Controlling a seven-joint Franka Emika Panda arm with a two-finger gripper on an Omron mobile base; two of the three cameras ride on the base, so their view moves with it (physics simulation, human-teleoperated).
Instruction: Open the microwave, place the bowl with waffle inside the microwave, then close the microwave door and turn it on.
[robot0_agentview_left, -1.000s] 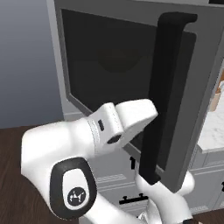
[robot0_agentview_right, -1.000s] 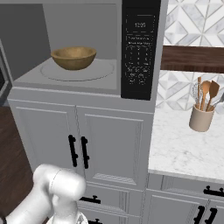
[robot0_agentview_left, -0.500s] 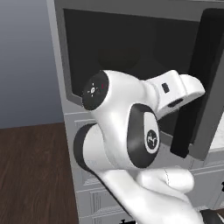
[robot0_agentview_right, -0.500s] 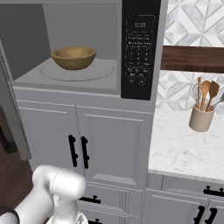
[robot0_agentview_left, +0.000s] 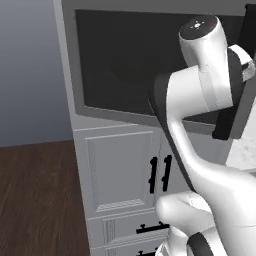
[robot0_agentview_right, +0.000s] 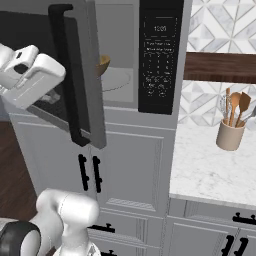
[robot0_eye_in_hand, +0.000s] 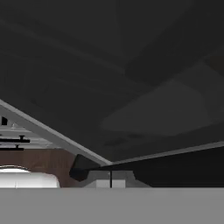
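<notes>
The grey microwave (robot0_agentview_right: 121, 102) stands above grey cabinets, its black control panel (robot0_agentview_right: 160, 55) on the right. The microwave door (robot0_agentview_right: 89, 75) hangs roughly half-way swung and hides most of the cavity; its long black handle (robot0_agentview_right: 67, 75) faces me. Through the remaining gap I see an edge of the tan bowl (robot0_agentview_right: 103, 64) on the turntable (robot0_agentview_right: 119, 80); its contents are hidden. My gripper (robot0_agentview_right: 50, 96) presses on the door's dark glass (robot0_agentview_left: 120, 60) from outside. In the hand view the gripper (robot0_eye_in_hand: 111, 180) has its tips together, shut on nothing, right against the glass.
Grey cabinet doors with black handles (robot0_agentview_right: 90, 174) sit below the microwave. To the right lies a marble counter (robot0_agentview_right: 200, 170) with a utensil crock (robot0_agentview_right: 231, 134). Dark wood floor (robot0_agentview_left: 35, 200) stretches to the left. My own arm (robot0_agentview_left: 200, 90) blocks much of the left base view.
The door has swung from wide open into the right base view, covering most of the cavity and bowl. My arm has swung round with it, the hand against the glass.
</notes>
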